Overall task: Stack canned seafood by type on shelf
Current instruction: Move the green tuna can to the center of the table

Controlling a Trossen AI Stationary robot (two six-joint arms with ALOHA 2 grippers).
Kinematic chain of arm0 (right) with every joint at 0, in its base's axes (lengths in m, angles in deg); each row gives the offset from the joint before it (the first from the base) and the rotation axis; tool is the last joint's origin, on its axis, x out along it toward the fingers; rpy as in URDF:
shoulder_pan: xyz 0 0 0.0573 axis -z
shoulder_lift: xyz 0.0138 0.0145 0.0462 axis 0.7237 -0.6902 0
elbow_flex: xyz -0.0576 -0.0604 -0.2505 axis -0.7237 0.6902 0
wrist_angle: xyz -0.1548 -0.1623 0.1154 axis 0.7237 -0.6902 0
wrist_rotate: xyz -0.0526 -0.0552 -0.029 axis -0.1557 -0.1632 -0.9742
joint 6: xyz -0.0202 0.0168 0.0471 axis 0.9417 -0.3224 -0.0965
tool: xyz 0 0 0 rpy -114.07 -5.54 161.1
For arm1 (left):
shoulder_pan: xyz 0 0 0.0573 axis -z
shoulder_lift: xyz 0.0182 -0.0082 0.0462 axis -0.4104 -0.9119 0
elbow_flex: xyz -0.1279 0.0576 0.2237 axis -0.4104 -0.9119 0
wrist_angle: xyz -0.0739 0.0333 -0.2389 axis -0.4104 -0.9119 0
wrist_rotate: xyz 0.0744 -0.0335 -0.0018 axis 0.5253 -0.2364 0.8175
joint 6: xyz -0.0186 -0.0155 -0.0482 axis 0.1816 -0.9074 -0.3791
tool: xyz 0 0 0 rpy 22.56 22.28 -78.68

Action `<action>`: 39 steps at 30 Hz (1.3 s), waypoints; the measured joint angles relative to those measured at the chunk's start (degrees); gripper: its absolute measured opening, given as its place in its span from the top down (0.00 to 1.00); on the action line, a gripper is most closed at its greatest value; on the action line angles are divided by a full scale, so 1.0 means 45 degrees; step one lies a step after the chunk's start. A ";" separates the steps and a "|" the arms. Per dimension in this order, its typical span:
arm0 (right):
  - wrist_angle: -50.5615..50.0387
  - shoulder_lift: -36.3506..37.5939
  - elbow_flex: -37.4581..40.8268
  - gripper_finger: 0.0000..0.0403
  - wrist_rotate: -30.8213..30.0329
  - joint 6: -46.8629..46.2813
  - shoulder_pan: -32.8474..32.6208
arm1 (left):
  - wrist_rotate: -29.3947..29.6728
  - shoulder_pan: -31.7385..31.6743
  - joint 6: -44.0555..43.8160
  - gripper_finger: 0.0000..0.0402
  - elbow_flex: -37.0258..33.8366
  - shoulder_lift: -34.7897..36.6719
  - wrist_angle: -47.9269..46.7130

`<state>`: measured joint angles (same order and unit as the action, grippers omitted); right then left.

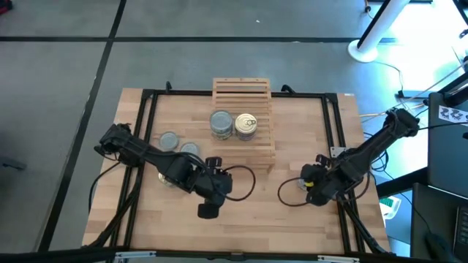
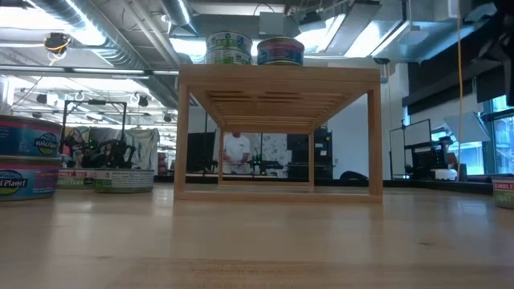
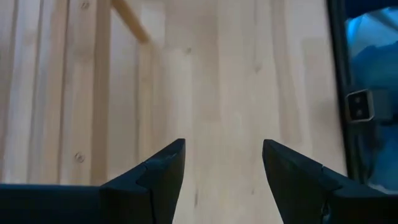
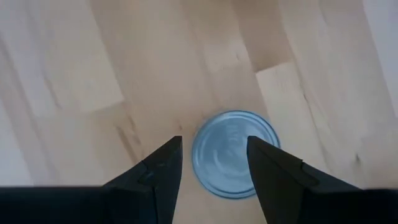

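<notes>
Partway. Shelf [image 1: 243,124] top centre of high view carries grey-top stack [image 1: 221,124] and gold-top can [image 1: 246,124] side by side. Two grey cans [image 1: 178,143] loose on table [image 1: 248,219] left of shelf.

Right gripper [image 4: 213,163], fingers spread, hovers well above bluish can [image 4: 235,163], no pinch yet.

Left gripper [image 3: 224,171] spread, empty, over bare wood lower centre.

Low view: more cans at left edge [image 2: 28,164], workshop and person [image 2: 235,152] behind.

Pale wooden slatted shelf [image 1: 243,98] bearing a grey-blue-topped tin [image 1: 221,123] and a golden-topped tin [image 1: 246,124]; light wood-grain bench [image 1: 292,219]; dark claws.
</notes>
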<state>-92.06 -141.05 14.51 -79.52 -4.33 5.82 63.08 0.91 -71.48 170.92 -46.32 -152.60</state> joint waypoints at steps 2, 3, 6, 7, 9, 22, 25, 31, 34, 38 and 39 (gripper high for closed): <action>0.0040 -0.0225 0.0118 0.55 0.0067 -0.0003 0.0000 | -0.0005 0.0092 0.0004 0.48 0.0000 0.0005 0.0439; 0.0070 -0.0339 0.0151 0.55 0.0104 -0.0008 0.0000 | -0.0005 0.0128 0.0038 0.48 0.0000 0.0001 0.0615; 0.0335 -0.0708 0.0204 0.55 0.0121 -0.0008 0.0000 | -0.0005 0.0248 0.0417 0.48 0.0000 0.0005 0.0926; 0.0363 -0.0846 0.0204 0.55 0.0183 -0.0008 0.0000 | -0.0006 0.0268 0.0504 0.48 0.0000 0.0005 0.0960; 0.0346 -0.1132 0.0204 0.55 0.0256 0.0004 0.0000 | -0.0019 0.0270 0.0597 0.48 0.0000 0.0005 0.1020; 0.0431 -0.2774 0.0209 0.55 0.0695 -0.0305 0.0000 | -0.0015 0.0270 0.0646 0.48 0.0000 -0.0184 0.0946; 0.0626 -0.3131 0.0209 0.55 0.0763 -0.0306 0.0000 | -0.0015 0.0270 0.0646 0.48 0.0000 -0.0184 0.0947; 0.0997 -0.3828 0.0209 0.55 0.1326 -0.0299 0.0000 | -0.0015 0.0270 0.0651 0.48 0.0001 -0.0184 0.0945; 0.0973 -0.4105 0.0209 0.55 0.1537 -0.0304 0.0000 | -0.0015 0.0270 0.0659 0.48 0.0000 -0.0184 0.0946; 0.0904 -0.4397 0.0209 0.55 0.1537 -0.0304 0.0000 | -0.0015 0.0270 0.0665 0.48 0.0000 -0.0184 0.0942; 0.0909 -0.4472 0.0209 0.55 0.1537 -0.0304 0.0000 | -0.0015 0.0270 0.0665 0.48 0.0000 -0.0184 0.0942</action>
<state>-87.96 -161.18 15.45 -72.60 -5.70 5.82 63.02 2.12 -68.48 170.92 -47.15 -148.36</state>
